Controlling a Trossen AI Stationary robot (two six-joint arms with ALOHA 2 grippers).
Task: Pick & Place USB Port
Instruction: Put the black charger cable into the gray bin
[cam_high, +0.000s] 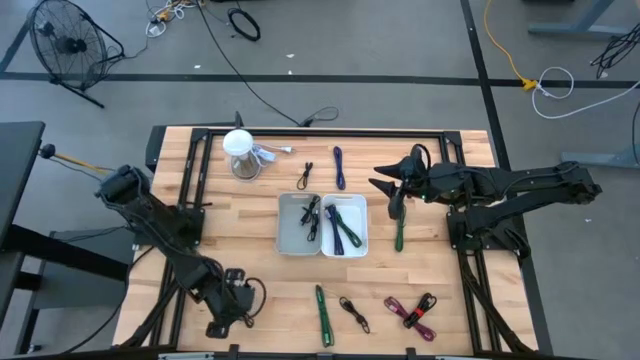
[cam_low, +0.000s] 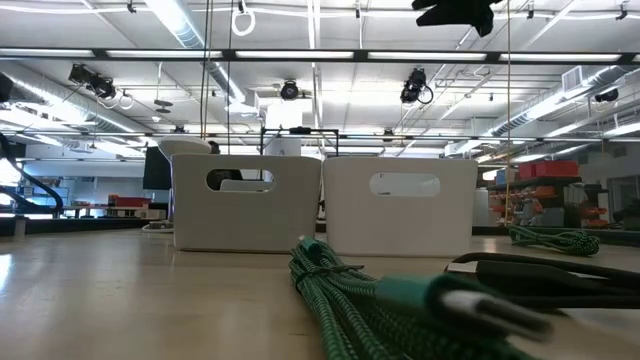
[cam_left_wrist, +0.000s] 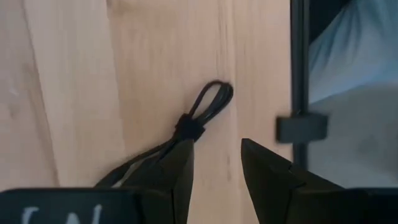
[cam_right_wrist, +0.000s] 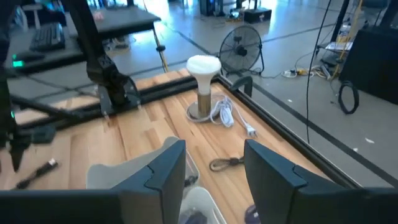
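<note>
My left gripper (cam_high: 226, 310) is low over the table's near left corner, open. In the left wrist view its fingers (cam_left_wrist: 217, 146) stand over a black cable bundle (cam_left_wrist: 198, 118) that lies flat on the wood; the bundle's looped end shows ahead of the fingers and the rest runs beneath one finger. My right gripper (cam_high: 384, 184) hangs open, high over the table right of two white bins (cam_high: 322, 250), touching nothing; its wrist view (cam_right_wrist: 214, 146) looks across the bins. The left bin holds black cables (cam_high: 308, 215), the right one blue and green cables (cam_high: 343, 228). My left gripper comes at the black cable bundle from above. One finger (cam_left_wrist: 177, 165) lies over the part just behind the tie (cam_left_wrist: 186, 129), across the bundle. I cannot tell whether it touches. The bundle lies flat on the table.
Loose cables lie on the table: green (cam_high: 322, 315), black (cam_high: 353, 313) and purple-red (cam_high: 411, 312) near the near edge, green (cam_high: 399, 233) right of the bins, black (cam_high: 304, 176) and blue (cam_high: 339, 167) behind them. A white lamp (cam_high: 240, 155) stands far left.
</note>
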